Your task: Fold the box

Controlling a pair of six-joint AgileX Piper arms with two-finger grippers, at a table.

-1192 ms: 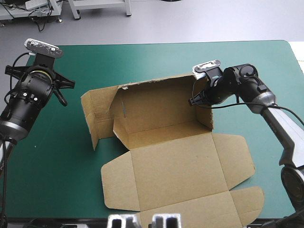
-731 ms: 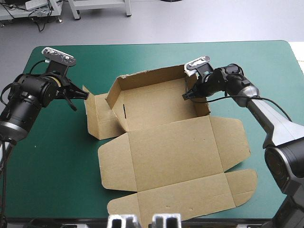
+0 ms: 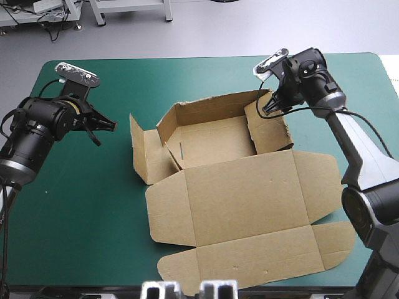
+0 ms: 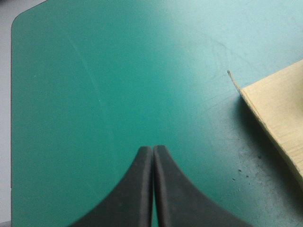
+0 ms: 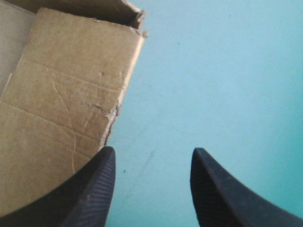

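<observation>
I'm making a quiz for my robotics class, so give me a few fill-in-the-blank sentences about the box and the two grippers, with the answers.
1. The left gripper is ____, over bare cover beside the box.
2. The right gripper, by the box's far right corner, is ____.
3. The box's lid lies ____ on the cover.
Missing words: shut; open; flat.

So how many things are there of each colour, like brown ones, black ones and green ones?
Brown: 1, the box.
Black: 2, the left end effector and the right end effector.
Teal-green: 1, the table cover.
Total: 4.
</observation>
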